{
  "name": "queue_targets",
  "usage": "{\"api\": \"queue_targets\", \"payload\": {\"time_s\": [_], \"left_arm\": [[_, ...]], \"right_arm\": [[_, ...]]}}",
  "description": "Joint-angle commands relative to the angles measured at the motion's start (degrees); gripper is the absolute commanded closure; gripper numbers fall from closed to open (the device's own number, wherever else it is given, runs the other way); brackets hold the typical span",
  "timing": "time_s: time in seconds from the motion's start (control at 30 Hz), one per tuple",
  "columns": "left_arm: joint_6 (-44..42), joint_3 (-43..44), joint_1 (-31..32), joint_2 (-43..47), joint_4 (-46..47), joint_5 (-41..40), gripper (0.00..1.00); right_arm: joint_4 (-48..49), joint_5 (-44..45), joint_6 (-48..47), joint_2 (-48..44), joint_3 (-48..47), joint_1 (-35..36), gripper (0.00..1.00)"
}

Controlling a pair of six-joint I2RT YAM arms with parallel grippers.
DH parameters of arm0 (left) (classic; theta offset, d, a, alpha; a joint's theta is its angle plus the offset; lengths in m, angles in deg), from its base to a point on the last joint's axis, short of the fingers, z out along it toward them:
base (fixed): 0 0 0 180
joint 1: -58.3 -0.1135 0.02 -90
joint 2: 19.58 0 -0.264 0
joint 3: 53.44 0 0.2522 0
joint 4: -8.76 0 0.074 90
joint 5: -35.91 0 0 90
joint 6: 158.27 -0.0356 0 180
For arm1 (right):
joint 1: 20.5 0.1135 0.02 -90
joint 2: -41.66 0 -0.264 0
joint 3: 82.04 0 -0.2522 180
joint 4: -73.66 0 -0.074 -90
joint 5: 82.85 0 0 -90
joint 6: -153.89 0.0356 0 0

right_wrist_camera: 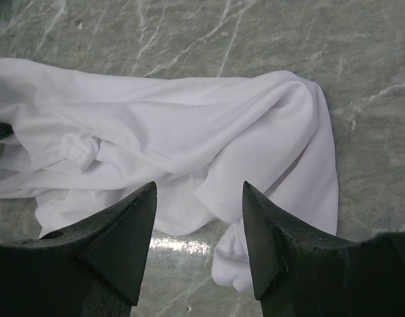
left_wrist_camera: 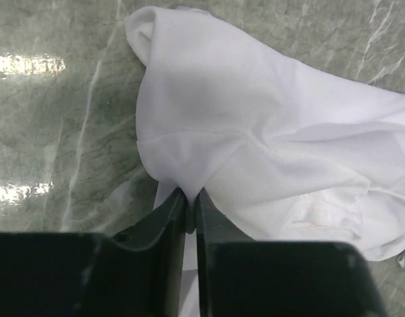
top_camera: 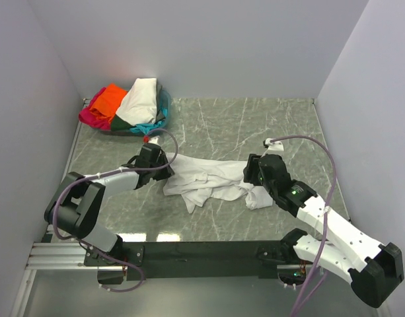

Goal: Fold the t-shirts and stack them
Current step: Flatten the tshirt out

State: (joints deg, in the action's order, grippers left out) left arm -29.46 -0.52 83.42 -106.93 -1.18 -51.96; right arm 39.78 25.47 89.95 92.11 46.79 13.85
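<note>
**Left pincer** (left_wrist_camera: 192, 193): the jaws are standing almost together, pinching a peak of cloth at the left edge of the white t-shirt (top_camera: 209, 181).

**Right pincer** (right_wrist_camera: 199, 186): the jaws are standing wide apart and holding nothing, hanging well above the shirt's right end.

**Location:** the white t-shirt is lying crumpled and unfolded in the middle of the surface (top_camera: 255, 125), between the two arms.

**Step in hand, as judged:** both ends are being taken up so the shirt can be spread flat.

**Recommendation:**
- The right pincer should be catching a single outer edge, not the bunched mass.
- Both pincers should then be drawing apart evenly, low over the surface, so the wrinkles are pulling out without the pinch slipping.

**Count:**
- White t-shirt in work: one.
- Heap in the far left corner: one orange shirt (top_camera: 110, 98), one cream-white shirt (top_camera: 141, 98), one magenta-pink shirt (top_camera: 91, 117), one teal shirt (top_camera: 149, 125) and one dark green shirt (top_camera: 119, 123). Five are showing; whether any are lying buried beneath cannot be told.
- Pincers: two.
</note>
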Motion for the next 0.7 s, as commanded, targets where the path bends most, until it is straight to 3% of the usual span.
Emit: {"api": "queue_targets", "payload": {"time_s": [0.0,0.03,0.13,0.43,0.67], "left_arm": [[-0.31,2.85,0.45,0.77,0.85,0.16,0.86],[-0.48,2.85,0.54,1.56,-0.29,-0.19,0.93],[-0.66,3.56,0.54,6.21,-3.01,-1.60,0.99],[-2.77,6.98,0.28,17.38,-11.37,-4.85,0.99],[-3.21,6.72,-0.87,20.73,-13.13,-4.50,0.99]], "right_arm": [[1.31,0.39,0.22,-0.71,0.05,0.19,0.39],[0.96,0.22,0.04,-0.80,0.05,0.19,0.39],[0.52,-1.36,-0.31,-0.80,-0.12,0.54,0.39],[3.41,-3.82,1.62,6.13,0.93,1.68,0.40],[5.79,-4.44,1.71,13.17,-0.12,3.35,0.40]]}}
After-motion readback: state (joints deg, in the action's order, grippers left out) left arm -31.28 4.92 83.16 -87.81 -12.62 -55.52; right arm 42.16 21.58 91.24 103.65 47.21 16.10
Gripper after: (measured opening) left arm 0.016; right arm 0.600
